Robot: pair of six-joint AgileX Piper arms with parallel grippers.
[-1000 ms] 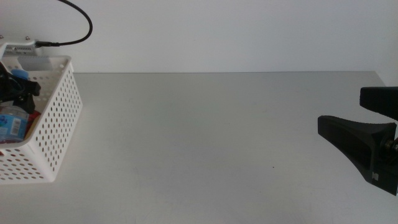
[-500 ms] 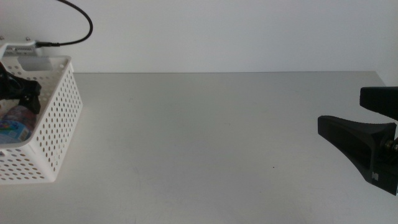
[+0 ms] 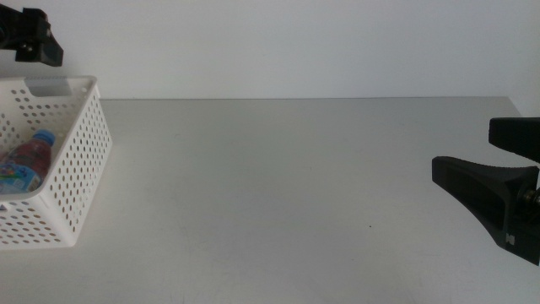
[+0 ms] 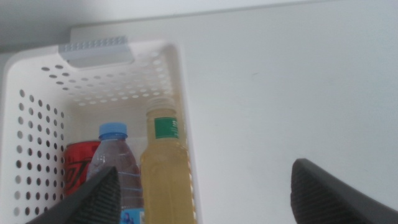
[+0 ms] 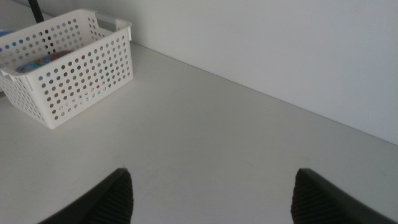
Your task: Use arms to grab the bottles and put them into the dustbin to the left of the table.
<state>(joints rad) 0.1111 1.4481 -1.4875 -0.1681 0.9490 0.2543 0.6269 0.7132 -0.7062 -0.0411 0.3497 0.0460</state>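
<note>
White dustbin (image 4: 180, 93) holds all three bottles, so your left gripper (image 3: 34, 38) hangs above it, released and empty, while your right gripper (image 3: 494, 181) waits far away, open too.

red can (image 4: 79, 171) half hidden behind water bottle (image 4: 115, 168), dustbin (image 3: 72, 160) cropped by frame

At the worktop's left end, the white perforated plastic dustbin (image 4: 180, 81) holds a tall yellowish tea bottle with a green label (image 4: 165, 168), a clear blue-capped water bottle (image 4: 115, 165) and a red soda can (image 4: 78, 168), side by side.
</note>
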